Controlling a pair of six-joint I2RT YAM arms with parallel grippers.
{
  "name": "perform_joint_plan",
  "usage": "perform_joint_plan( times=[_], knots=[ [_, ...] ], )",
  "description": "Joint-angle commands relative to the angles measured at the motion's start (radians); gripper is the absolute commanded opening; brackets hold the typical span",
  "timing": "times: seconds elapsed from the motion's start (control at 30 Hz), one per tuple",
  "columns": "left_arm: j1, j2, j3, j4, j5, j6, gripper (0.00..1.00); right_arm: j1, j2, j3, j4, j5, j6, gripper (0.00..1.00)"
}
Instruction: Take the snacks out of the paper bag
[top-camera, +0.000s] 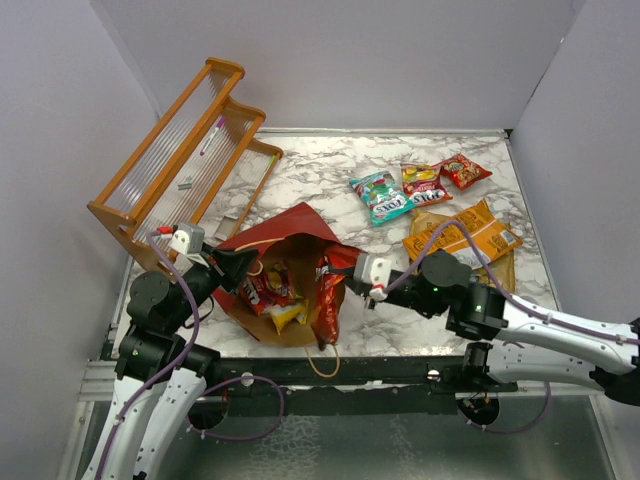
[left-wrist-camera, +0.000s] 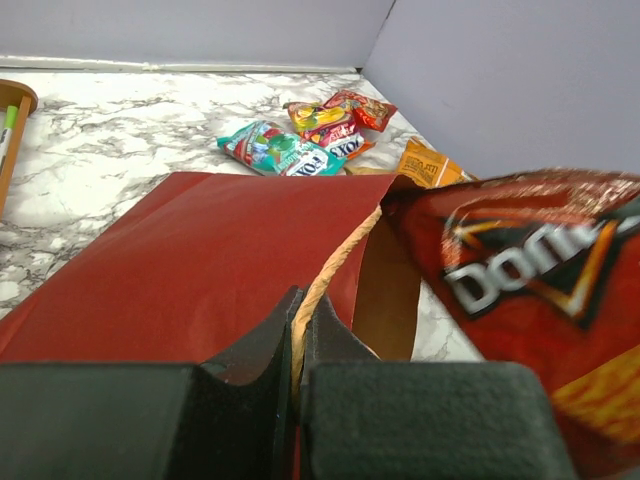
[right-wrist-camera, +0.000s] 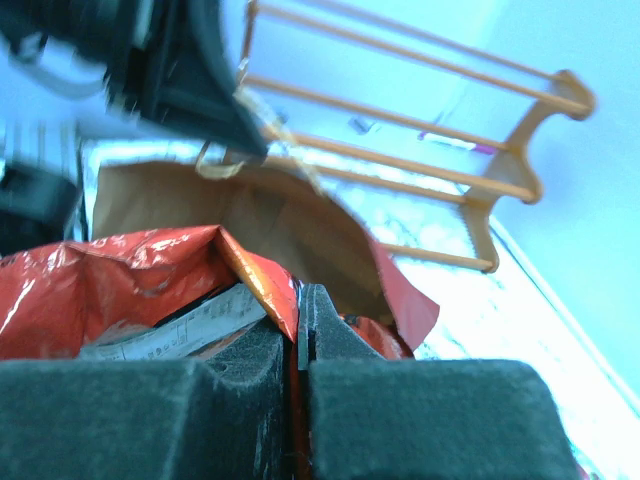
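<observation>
The red paper bag (top-camera: 290, 228) lies on its side with its mouth toward the arms. My left gripper (top-camera: 243, 264) is shut on the bag's twine handle (left-wrist-camera: 335, 262), holding the mouth open. My right gripper (top-camera: 352, 277) is shut on the edge of a red Doritos bag (top-camera: 327, 300) at the mouth; the same Doritos bag (right-wrist-camera: 110, 280) fills the right wrist view in front of the brown bag interior (right-wrist-camera: 270, 215). Red and yellow packets (top-camera: 272, 292) lie inside. On the marble beyond lie a teal packet (top-camera: 382, 196), two red packets (top-camera: 425, 183) and an orange chip bag (top-camera: 465, 236).
A wooden rack (top-camera: 190, 160) with ribbed clear panels stands tilted at the back left, close to the paper bag. Grey walls enclose the table on three sides. The table's near edge (top-camera: 400, 350) runs just behind both arms' bases.
</observation>
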Motion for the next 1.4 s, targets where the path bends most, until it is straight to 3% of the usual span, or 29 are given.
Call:
perform_joint_plan(
  times=[0.0, 0.1, 0.2, 0.27, 0.37, 0.53, 0.77, 0.9, 1.03, 1.1, 1.23, 1.37],
  knots=[
    [0.007, -0.004, 0.003, 0.005, -0.017, 0.01, 0.0, 0.002, -0.036, 0.173, -0.027, 0.296, 0.263, 0.01],
    [0.006, 0.001, 0.003, 0.005, -0.013, 0.01, 0.0, 0.002, -0.017, 0.244, -0.052, 0.509, 0.307, 0.01],
    [0.008, -0.002, 0.003, 0.001, -0.017, 0.01, 0.0, 0.002, 0.031, 0.299, -0.097, 0.873, 0.318, 0.01],
    [0.007, -0.008, 0.004, -0.001, -0.024, 0.008, 0.0, 0.002, 0.044, 0.288, -0.056, 0.994, 0.248, 0.01],
    [0.006, -0.012, 0.003, 0.0, -0.028, 0.009, 0.0, -0.087, 0.056, 0.242, 0.036, 0.981, 0.163, 0.01],
    [0.008, -0.001, 0.004, 0.001, -0.014, 0.01, 0.0, -0.464, 0.198, 0.323, -0.199, 0.742, 0.384, 0.01],
    [0.007, -0.018, 0.003, 0.0, -0.03, 0.009, 0.0, -0.834, 0.392, 0.31, -0.198, 0.563, 0.481, 0.01],
    [0.007, -0.004, 0.004, 0.001, -0.02, 0.01, 0.0, -0.868, 0.461, 0.295, -0.081, 0.715, 0.402, 0.01],
    [0.006, 0.011, 0.003, 0.006, 0.001, 0.012, 0.0, -0.873, 0.508, 0.172, 0.19, 0.86, 0.19, 0.01],
    [0.007, 0.011, 0.003, 0.008, 0.004, 0.011, 0.0, -0.873, 0.527, 0.124, 0.2, 0.917, 0.152, 0.01],
    [0.008, -0.005, 0.001, 0.01, 0.001, 0.012, 0.0, -0.873, 0.464, -0.026, 0.123, 0.862, 0.297, 0.03],
    [0.007, -0.012, 0.001, 0.007, 0.002, 0.004, 0.0, -0.873, 0.379, -0.166, 0.0, 0.726, 0.524, 0.16]
  ],
)
